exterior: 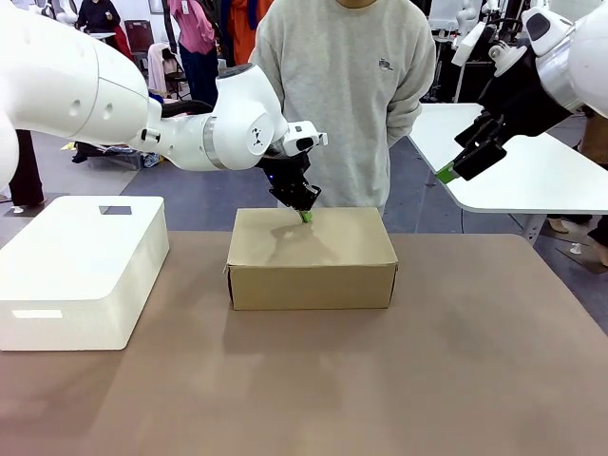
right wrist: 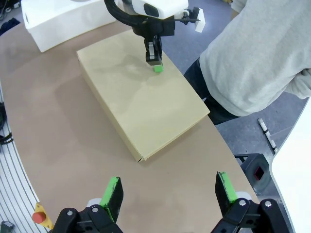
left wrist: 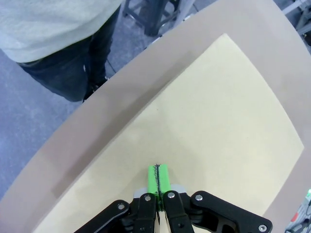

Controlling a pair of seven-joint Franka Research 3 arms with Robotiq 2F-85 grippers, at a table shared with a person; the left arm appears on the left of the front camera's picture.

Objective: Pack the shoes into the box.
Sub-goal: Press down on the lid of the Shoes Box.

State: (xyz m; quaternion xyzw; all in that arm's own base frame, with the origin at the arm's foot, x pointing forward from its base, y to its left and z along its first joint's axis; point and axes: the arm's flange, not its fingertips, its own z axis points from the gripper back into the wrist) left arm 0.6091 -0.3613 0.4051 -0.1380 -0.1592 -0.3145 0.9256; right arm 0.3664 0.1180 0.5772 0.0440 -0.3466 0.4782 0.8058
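The tan cardboard box (exterior: 312, 256) sits closed in the middle of the table, its flap lid (right wrist: 141, 99) down flat. My left gripper (exterior: 306, 217) is shut with nothing between its green pads (left wrist: 158, 178), and its tips press on the lid (left wrist: 204, 141) near the far edge. My right gripper (right wrist: 168, 191) hangs open and empty, high above the table's right side (exterior: 451, 173). No shoes are in sight on the table.
A big white rounded block (exterior: 78, 271) stands at the table's left. A person in a grey sweatshirt (exterior: 347, 95) stands just behind the box at the far edge. Bare brown table (exterior: 399, 380) lies in front and to the right. A white side table (exterior: 532, 171) is behind on the right.
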